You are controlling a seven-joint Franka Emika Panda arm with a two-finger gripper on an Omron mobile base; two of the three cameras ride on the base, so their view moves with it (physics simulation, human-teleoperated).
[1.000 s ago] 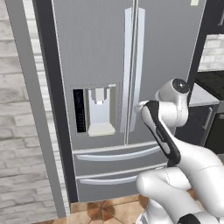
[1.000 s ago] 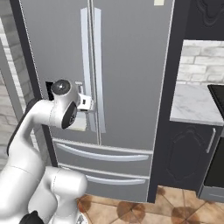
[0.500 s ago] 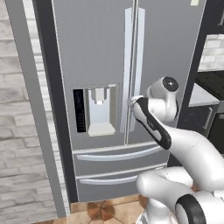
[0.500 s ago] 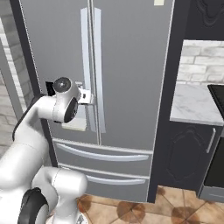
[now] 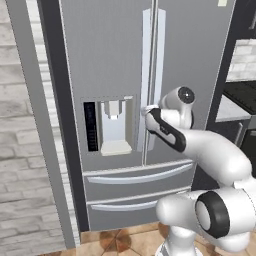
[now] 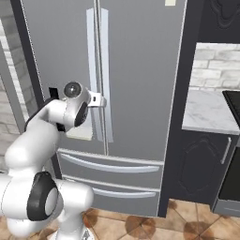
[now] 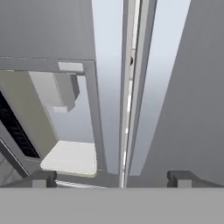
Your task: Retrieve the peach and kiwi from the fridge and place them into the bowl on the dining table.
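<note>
Reaching out at mid-height, the gripper is close in front of the fridge, its fingers spread wide with nothing between them. Both doors are shut. The two long vertical handles run side by side at the centre seam, straight ahead of the gripper. Left of them sits the water dispenser, and two drawers lie below.

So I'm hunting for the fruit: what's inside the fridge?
Cannot tell: both fridge doors are shut, covering the interior. Visible are the dispenser, handles and the open hand nearby.
</note>
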